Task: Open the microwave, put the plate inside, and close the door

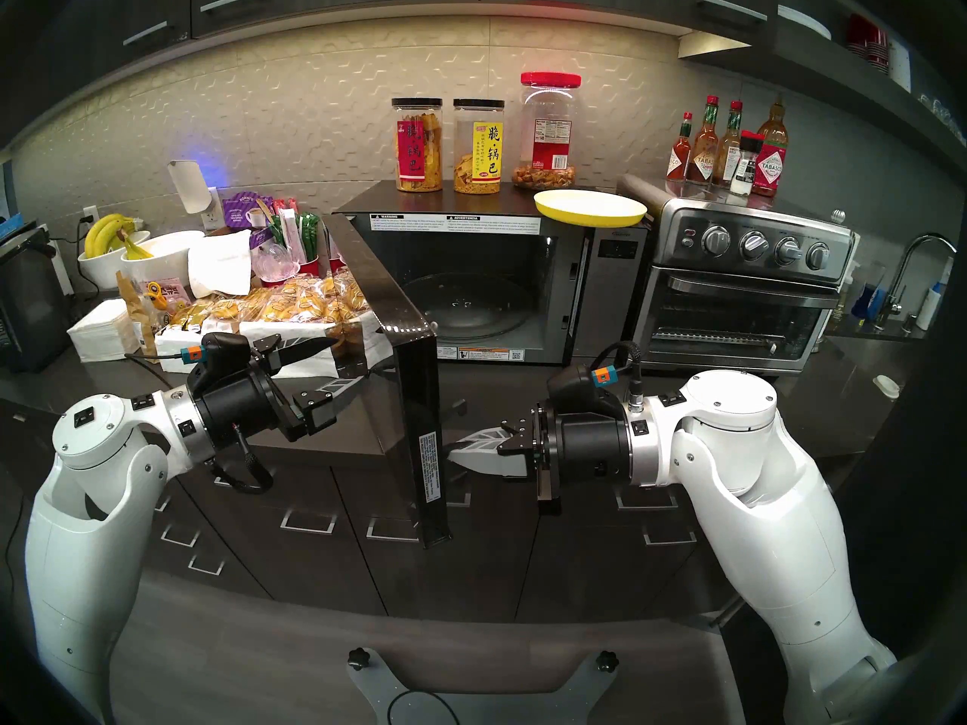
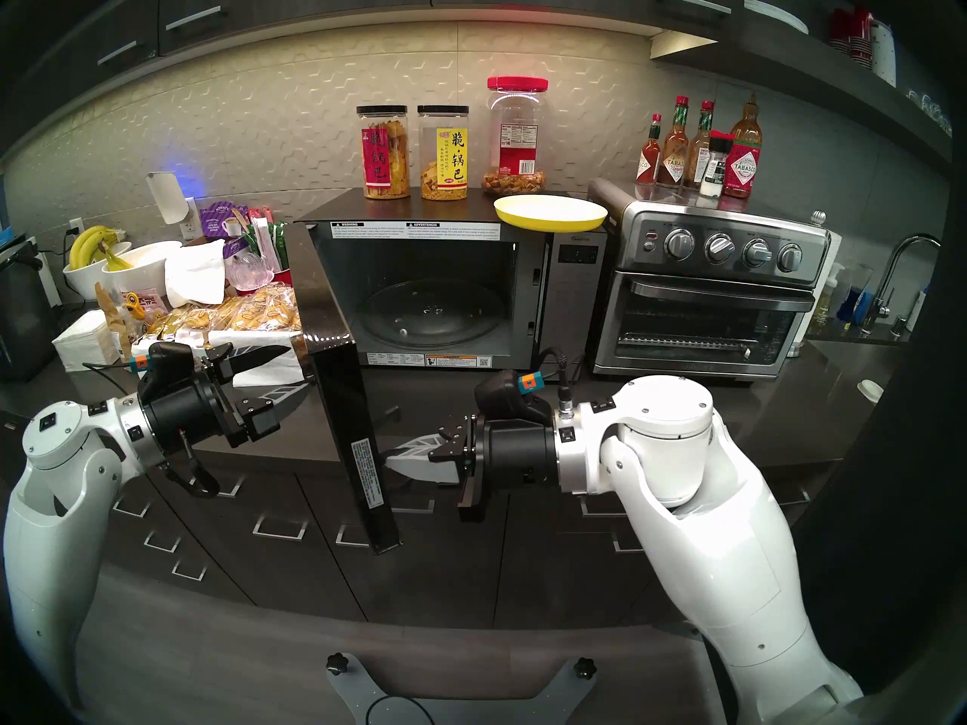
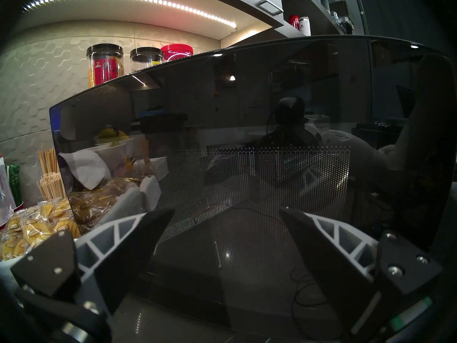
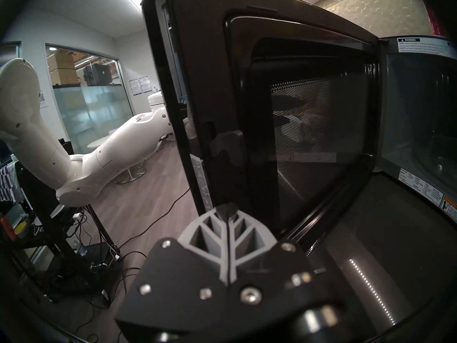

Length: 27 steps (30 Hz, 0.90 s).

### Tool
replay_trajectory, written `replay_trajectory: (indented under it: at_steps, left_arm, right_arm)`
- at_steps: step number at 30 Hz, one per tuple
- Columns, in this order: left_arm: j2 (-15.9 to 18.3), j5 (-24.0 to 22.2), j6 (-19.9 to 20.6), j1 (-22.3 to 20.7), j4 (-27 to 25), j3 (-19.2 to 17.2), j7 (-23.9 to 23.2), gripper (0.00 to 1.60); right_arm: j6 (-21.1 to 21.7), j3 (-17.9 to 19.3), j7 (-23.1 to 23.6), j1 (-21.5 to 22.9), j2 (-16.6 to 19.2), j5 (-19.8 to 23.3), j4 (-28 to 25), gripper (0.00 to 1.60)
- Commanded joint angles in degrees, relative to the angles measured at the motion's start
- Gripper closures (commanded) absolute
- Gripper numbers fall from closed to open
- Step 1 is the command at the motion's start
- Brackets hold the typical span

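Microwave door hangs wide open. Yellow plate sits on top of it, right side. Right gripper is clenched w/ nothing in it, tips just beside the door's inner face; left gripper is spread, empty, near the outer glass.

Warm under-cabinet light, dim room, heavy fisheye

An LED strip under the cabinets washes the tiled backsplash bright and warm; the countertop and drawers below sit in shadow. The glossy door mirrors ceiling spots. Every view bends at a dark rim; both wrist views are soft up close, with the nearest gripper parts blurred.
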Motion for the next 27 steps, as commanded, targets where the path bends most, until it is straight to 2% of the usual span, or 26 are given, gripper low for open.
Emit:
replay_trajectory:
  at_steps: [1,27]
  left_arm:
    - [0.1,0.0,0.0,0.0,-0.6,-0.1,-0.1,0.0]
    - [0.2,0.0,0.0,0.0,-0.6,-0.1,-0.1,0.0]
  right_arm:
    - [-0.7,0.6,0.5,0.9,-0.1,0.3,0.1,1.6]
    - [-2.0,1.5,1.9,0.9,-0.1,-0.5,2.1,1.6]
